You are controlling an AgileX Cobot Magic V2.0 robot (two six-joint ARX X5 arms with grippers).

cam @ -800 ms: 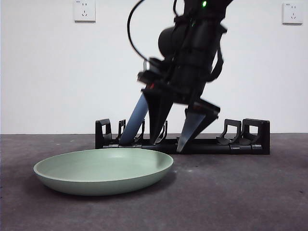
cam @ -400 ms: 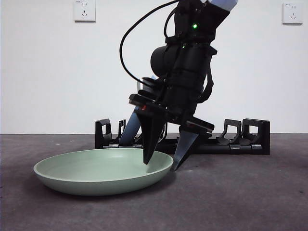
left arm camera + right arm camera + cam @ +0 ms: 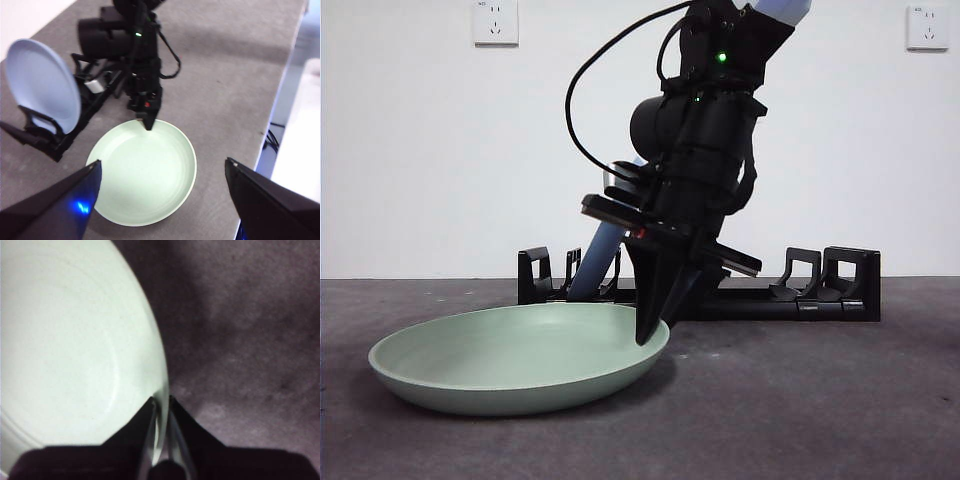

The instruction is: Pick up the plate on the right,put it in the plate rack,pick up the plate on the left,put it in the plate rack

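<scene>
Green plate [image 3: 510, 360] — right-hand rim clamped between the right gripper [image 3: 655, 325] jaws. Blue plate [image 3: 42, 90] stands in the plate rack; left gripper [image 3: 160, 200] — jaws apart — hangs above the green plate.

Green plate [image 3: 515, 360]: smooth, matt, looks like plastic; faint concentric rings show inside it just beside the right gripper [image 3: 161, 432]. That gripper's jaws: black, smooth, dull sheen. Blue plate [image 3: 44, 85] beyond the gripper: same smooth matt finish. Rack [image 3: 820, 290] behind the gripper: black plastic, slightly glossy. Table [image 3: 820, 400] under the gripper: dark grey, rough, felt-like cloth. Left gripper [image 3: 160, 200] jaws: black, glossy, with a blue reflection.
</scene>
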